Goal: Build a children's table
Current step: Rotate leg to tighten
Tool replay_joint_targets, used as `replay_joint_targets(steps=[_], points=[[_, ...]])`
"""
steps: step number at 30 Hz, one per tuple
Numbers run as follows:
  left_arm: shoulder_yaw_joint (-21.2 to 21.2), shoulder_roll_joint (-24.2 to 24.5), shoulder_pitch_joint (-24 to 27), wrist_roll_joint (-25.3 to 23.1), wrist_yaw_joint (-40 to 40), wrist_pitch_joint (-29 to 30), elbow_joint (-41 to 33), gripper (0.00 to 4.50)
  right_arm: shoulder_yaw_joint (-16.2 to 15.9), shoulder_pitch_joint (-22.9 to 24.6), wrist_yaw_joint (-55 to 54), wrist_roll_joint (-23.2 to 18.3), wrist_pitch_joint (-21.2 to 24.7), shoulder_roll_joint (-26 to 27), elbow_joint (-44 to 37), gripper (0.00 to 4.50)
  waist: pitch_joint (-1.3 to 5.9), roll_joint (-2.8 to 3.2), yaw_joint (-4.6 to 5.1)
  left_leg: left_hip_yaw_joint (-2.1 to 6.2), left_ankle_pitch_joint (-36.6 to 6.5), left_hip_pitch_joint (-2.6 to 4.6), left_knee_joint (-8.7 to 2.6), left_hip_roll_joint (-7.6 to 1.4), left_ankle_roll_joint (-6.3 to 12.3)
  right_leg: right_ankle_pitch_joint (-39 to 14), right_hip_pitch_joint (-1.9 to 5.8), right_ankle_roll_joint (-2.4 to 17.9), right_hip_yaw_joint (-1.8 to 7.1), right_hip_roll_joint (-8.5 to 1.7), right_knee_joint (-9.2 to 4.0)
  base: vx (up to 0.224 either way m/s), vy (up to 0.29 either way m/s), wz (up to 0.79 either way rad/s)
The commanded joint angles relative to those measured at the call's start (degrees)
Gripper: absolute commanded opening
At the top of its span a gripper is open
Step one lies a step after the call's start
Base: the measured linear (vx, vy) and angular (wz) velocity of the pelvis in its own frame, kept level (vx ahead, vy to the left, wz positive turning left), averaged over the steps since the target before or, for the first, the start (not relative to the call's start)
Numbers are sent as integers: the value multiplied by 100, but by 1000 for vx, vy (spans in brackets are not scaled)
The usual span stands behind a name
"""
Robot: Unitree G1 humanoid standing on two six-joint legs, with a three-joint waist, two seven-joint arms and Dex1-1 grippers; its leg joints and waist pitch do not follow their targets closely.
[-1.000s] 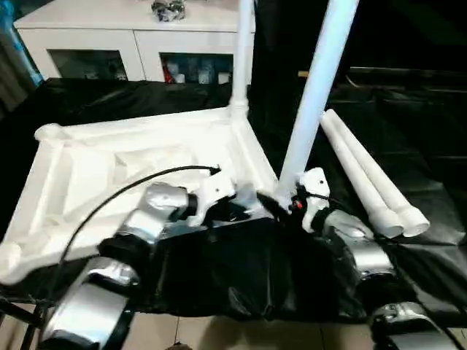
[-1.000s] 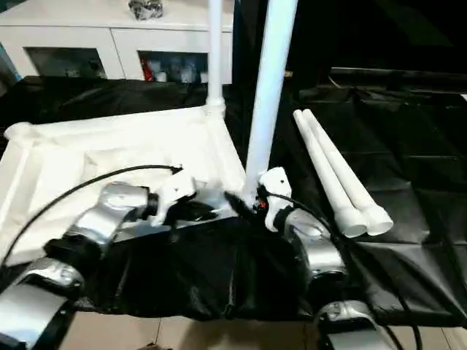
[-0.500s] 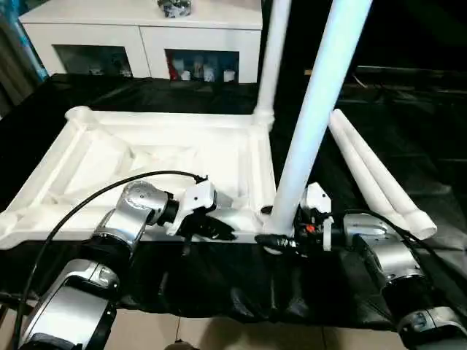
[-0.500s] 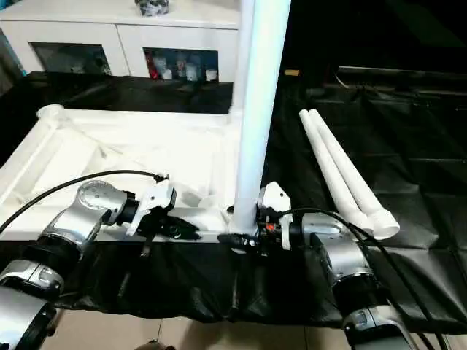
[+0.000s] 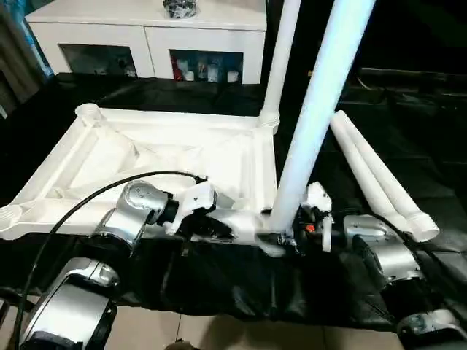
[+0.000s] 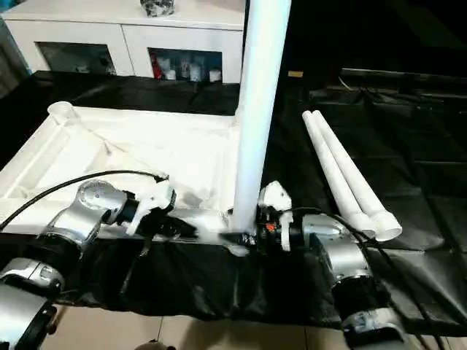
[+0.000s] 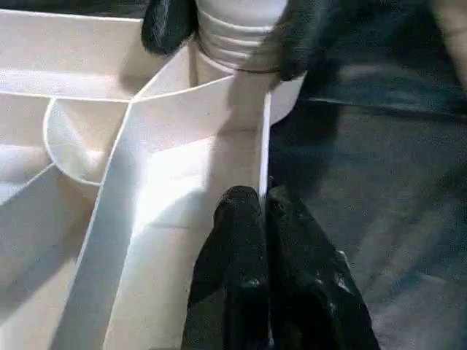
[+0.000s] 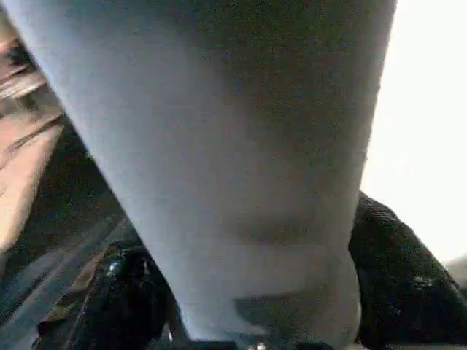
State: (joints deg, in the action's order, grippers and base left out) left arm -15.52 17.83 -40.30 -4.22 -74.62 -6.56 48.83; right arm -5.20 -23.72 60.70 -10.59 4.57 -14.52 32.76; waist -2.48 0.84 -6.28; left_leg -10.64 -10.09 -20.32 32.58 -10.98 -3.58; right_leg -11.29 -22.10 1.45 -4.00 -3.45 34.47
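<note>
Two white tubular legs [image 6: 343,171] lie side by side on the black-covered desk [image 6: 408,189], well apart from the upturned tabletop [image 5: 160,160] on their left. A third leg [image 5: 281,62] stands upright in the tabletop's far right corner socket. A fourth leg [image 5: 314,124] rises at the near right corner — the right tool [image 6: 252,232] has a black finger on either side of its base, gripping it. The left tool [image 7: 261,219], its fingers closed on the thin rim wall, rests on the ribbed near edge beside that corner. A white glass-doored cabinet [image 5: 146,36] stands behind.
</note>
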Motion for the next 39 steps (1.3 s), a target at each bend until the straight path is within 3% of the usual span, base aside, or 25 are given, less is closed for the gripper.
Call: replay_joint_targets(steps=[1, 2, 5, 6, 11, 12, 15, 22, 26, 27, 31, 34, 35, 37, 38, 39], points=[[-7, -239, -93, -108, 579, 143, 76, 0, -75, -6, -542, 95, 38, 247, 202, 275, 255, 7, 30, 122, -1656, 112, -381, -277, 46, -2162, 188, 1011, 291, -568, -557, 0, 0, 0], [43, -355, -108, -67, 733, 262, 62, 0, -12, -36, -926, 190, -68, 334, 320, 275, 261, 43, 39, 139, -1688, 109, -395, -277, -11, -2339, 202, 955, 295, -578, -561, 0, 0, 0], [67, -705, -122, -97, 1267, 513, -40, 0, 286, -135, -2191, 312, -174, 674, 662, 274, 267, 11, 116, 148, -1725, 106, -405, -267, -53, -2233, 194, 967, 305, -562, -569, 0, 0, 0], [72, -814, -131, -109, 1438, 586, -65, 0, 330, -168, -2516, 374, -191, 745, 753, 274, 266, -19, 137, 143, -1666, 89, -406, -262, -19, -2165, 200, 970, 309, -554, -566, 0, 0, 0], [61, -1259, -180, -197, 2143, 779, -50, 0, 541, -372, -3566, 494, -342, 1097, 1183, 274, 282, -7, 150, 125, -1439, 69, -380, -247, 89, -1834, 208, 1021, 314, -548, -536, 0, 0, 0], [43, -1310, -169, -210, 2190, 798, -69, 0, 562, -410, -3686, 507, -438, 1157, 1231, 309, 283, -31, 145, 115, -1392, 60, -368, -233, 140, -1823, 215, 988, 315, -545, -547, 0, 0, 0], [13, -1338, -127, -199, 2104, 808, -146, 0, 649, -482, -3708, 430, -645, 1271, 1282, 346, 292, -16, 141, 114, -1284, 44, -367, -239, 227, -1680, 219, 987, 316, -541, -529, 0, 0, 0], [-66, -986, 25, -255, 1724, 460, -213, 0, 371, -439, -2797, 456, -699, 948, 1103, 410, 289, 12, 146, 115, -1368, 29, -372, -243, 297, -1554, 238, 1017, 312, -530, -523, 0, 0, 0], [-121, -757, 129, -212, 1293, 271, -282, 0, 195, -416, -2104, 516, -790, 673, 1108, 410, 305, 18, 148, 105, -1256, 22, -357, -246, 324, -1314, 258, 1102, 310, -528, -497, 0, 0, 0], [-139, -689, 142, -194, 1152, 204, -292, 0, 132, -396, -1824, 502, -771, 596, 1057, 410, 302, 54, 133, 97, -1225, 23, -353, -256, 355, -1164, 253, 1171, 303, -509, -480, 0, 0, 0], [-178, -437, 167, -94, 546, -68, -244, 0, -154, -289, -601, 322, -571, 272, 704, 410, 313, 40, 123, 93, -1182, 15, -346, -283, 439, -854, 271, 1272, 291, -503, -432, 0, 0, 0], [-170, -345, 180, -24, 298, -127, -258, 0, -271, -253, -187, 256, -453, 144, 564, 410, 308, 45, 121, 93, -1246, 28, -351, -289, 432, -966, 267, 1290, 290, -508, -444, 0, 0, 0], [-166, -247, 191, 41, 45, -170, -274, 0, -402, -212, 227, 199, -336, 11, 421, 410, 303, 10, 123, 88, -1266, 28, -350, -276, 442, -1042, 278, 1285, 287, -501, -461, 0, 0, 0], [-174, -172, 205, 95, -184, -187, -289, 0, -490, -187, 500, 186, -265, -76, 336, 410, 305, 24, 108, 90, -1245, 24, -349, -286, 444, -1161, 262, 1259, 294, -522, -460, 0, 0, 0], [-200, -101, 216, 112, -331, -221, -313, 0, -573, -149, 714, 162, -171, -135, 233, 410, 303, -21, 115, 82, -1225, 19, -347, -282, 450, -1165, 268, 1251, 297, -517, -464, 0, 0, 0], [-220, -41, 223, 138, -463, -243, -332, 0, -648, -116, 874, 163, -114, -184, 151, 410, 299, -10, 100, 91, -1190, 18, -352, -285, 451, -1223, 264, 1238, 293, -523, -459, 0, 0, 0]])
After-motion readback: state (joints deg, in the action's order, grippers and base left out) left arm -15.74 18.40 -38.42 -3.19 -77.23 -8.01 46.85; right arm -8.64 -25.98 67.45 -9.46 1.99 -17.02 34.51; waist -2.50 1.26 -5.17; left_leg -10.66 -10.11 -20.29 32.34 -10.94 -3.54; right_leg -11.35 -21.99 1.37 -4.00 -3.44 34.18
